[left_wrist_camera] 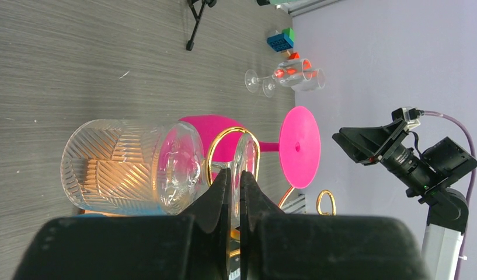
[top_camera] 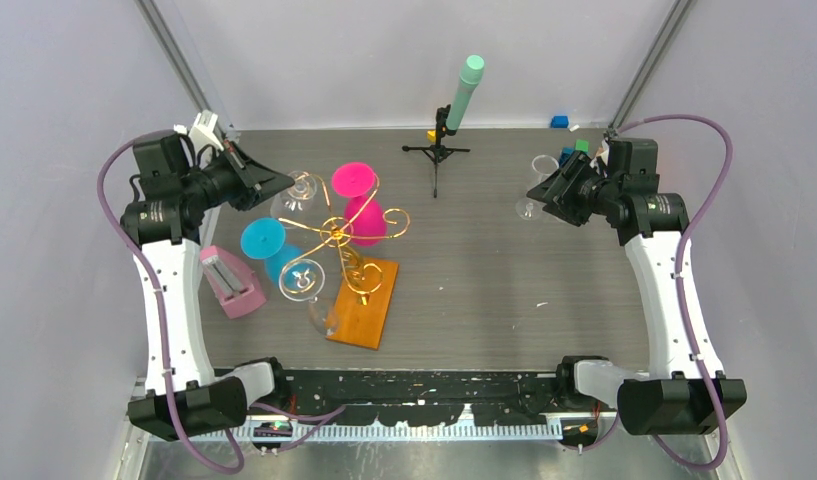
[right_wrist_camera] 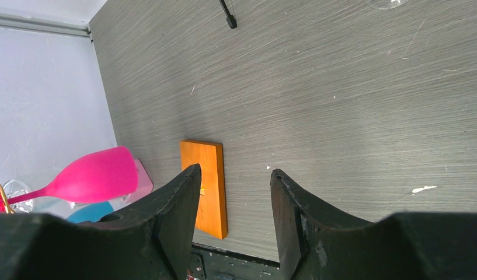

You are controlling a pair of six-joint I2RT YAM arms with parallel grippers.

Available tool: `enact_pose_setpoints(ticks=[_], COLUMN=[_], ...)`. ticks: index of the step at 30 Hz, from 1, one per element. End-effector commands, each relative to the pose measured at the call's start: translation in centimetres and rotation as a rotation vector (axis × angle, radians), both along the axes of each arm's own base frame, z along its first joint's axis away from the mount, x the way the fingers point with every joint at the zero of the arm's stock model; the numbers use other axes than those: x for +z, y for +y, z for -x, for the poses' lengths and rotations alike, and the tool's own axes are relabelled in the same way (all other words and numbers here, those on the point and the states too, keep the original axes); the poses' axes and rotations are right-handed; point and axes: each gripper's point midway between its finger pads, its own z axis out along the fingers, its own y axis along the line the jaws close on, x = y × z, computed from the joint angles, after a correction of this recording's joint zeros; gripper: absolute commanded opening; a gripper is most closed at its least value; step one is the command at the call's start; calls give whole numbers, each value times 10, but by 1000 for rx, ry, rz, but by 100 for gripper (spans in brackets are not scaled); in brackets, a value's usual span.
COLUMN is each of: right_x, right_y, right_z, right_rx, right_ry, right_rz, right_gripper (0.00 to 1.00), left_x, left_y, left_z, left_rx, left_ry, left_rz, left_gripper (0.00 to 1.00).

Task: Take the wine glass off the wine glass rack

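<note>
Left gripper pinched shut on clear wine glass, 11 o'clock of wine glass rack; right gripper at 3 o'clock, jaws apart, empty.

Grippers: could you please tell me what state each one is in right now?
Left gripper: closed, apparently pinching the clear wine glass by its foot.
Right gripper: open, holding nothing.
</note>
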Motion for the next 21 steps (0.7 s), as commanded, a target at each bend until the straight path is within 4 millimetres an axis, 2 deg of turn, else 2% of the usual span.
enact_pose_setpoints(ticks=[1, 7, 15, 21], right_x=[17, 16, 15, 13], right_y=[0, 0, 0, 0], right_z=[1, 1, 1, 0], right_rx=[8, 8, 7, 7], right_ry=[-73, -76, -76, -72], right_rz=[14, 13, 15, 14], right_gripper=[53, 53, 53, 53], left_x=[30, 47, 49, 52], left_y=[-1, -9, -12, -17], left_z=[-8, -13, -22, -16], left_rx=[5, 3, -4, -31], left_ry=[-111, -156, -165, -167], left_rz=[30, 152, 248, 267], left_gripper=[0, 0, 0, 0])
